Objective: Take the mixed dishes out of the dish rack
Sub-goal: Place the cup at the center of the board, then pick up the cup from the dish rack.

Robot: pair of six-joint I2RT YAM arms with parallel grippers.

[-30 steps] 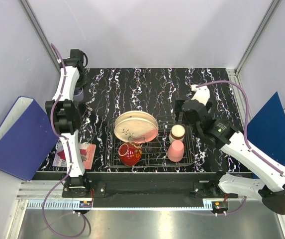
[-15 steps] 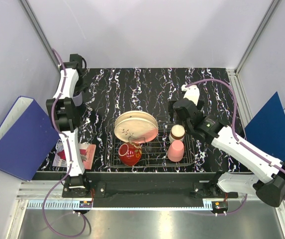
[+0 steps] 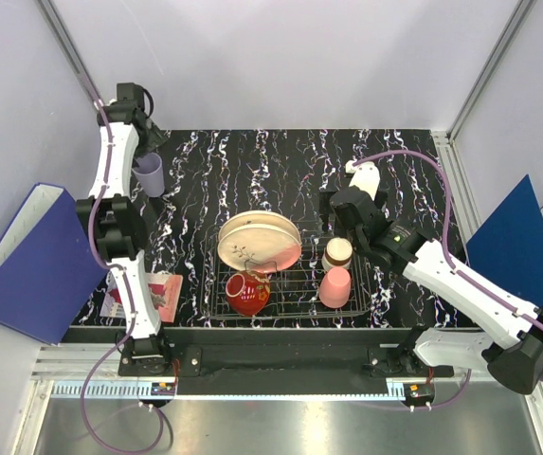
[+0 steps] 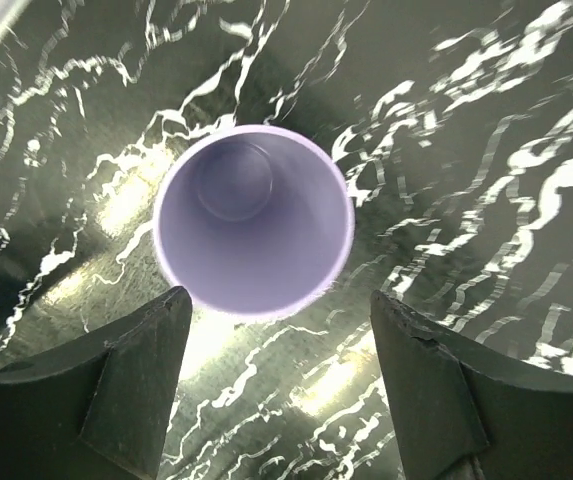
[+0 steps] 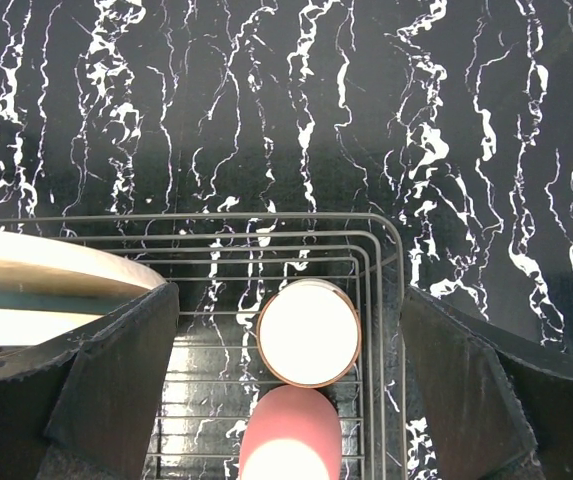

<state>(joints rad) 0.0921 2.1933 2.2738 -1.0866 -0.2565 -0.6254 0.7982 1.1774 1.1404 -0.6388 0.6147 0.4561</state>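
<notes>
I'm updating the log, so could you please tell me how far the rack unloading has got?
Done: the lilac tumbler stands upright on the table, outside the dish rack, the open left tool above it, apart. In hand: nothing gripped; the open right tool hovers over the brown-cream cup. Left: that cup, the pink tumbler, the red bowl-cup and the plates sit in the rack.

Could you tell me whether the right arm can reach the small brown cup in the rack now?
Probably yes: the right tool hangs open above the brown cup and nothing covers it, though the pink tumbler and rack wires crowd close beside it.
</notes>
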